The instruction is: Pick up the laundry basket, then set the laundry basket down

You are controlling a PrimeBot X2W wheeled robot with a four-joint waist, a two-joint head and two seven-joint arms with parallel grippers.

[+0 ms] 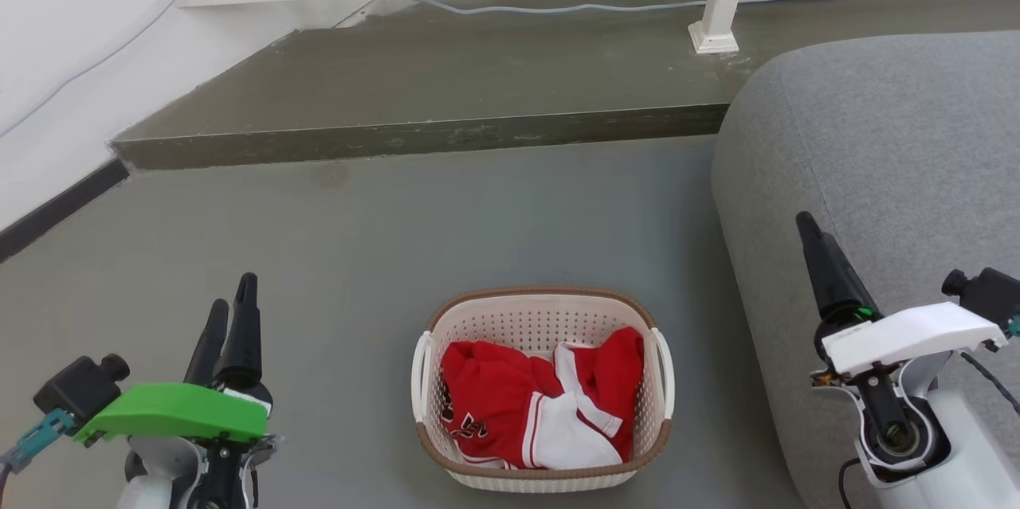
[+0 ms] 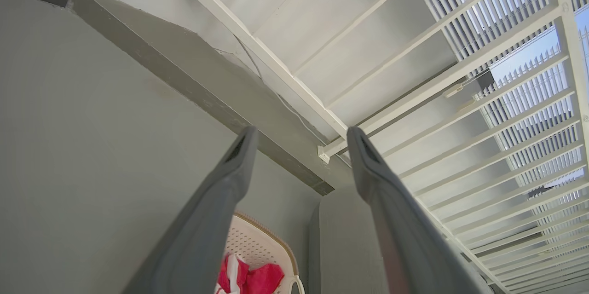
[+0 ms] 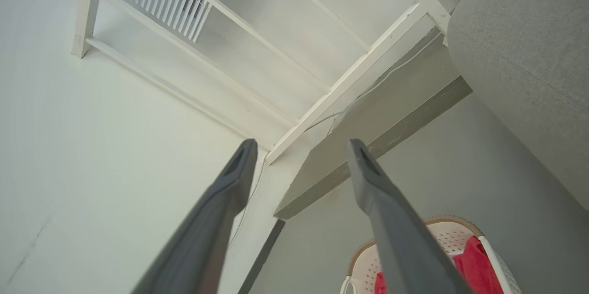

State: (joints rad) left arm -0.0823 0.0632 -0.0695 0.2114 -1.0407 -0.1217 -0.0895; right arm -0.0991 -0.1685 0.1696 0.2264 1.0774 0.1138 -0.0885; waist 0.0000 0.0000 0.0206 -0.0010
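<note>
Head view showed the grey sofa (image 1: pixel 876 158) just beside the basket (image 1: pixel 534 323) on the robot's right, with the basket standing on the floor (image 1: pixel 382 238) between the two arms and short of the raised step (image 1: pixel 446 87); the sofa edge would likely crowd the right arm's approach. The basket was stiff perforated plastic holding only soft red-and-white clothes (image 1: pixel 518 405), so it should be light and rigid, and was best taken by its two white side handles (image 1: pixel 664 370), one per gripper. Wrist views showed the left gripper (image 2: pixel 302 130) and the right gripper (image 3: pixel 301 144) each with fingers apart and empty, clear of the basket on either side.
</note>
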